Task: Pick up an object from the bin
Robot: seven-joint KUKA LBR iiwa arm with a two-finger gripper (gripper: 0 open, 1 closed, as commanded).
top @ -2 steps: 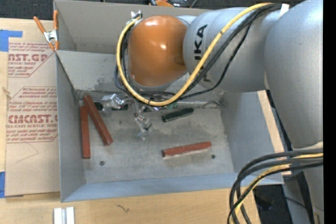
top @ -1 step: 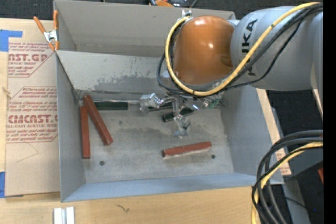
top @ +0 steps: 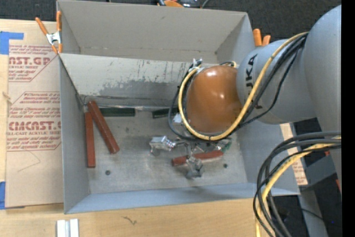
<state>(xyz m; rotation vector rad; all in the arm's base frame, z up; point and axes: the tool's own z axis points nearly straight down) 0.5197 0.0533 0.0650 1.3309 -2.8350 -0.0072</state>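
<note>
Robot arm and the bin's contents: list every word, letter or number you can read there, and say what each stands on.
"KA": black letters running down the arm's pale casing, beside the orange cover; the lettering goes on below, but the rest cannot be read.
Bin, red-brown bars, dark green bar: no readable text.

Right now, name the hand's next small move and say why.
Probably ease straight down: the hand sits over the short reddish stick near the bin's front wall, and a silver metal piece lies close beside it, so a sideways shift might knock that.
</note>
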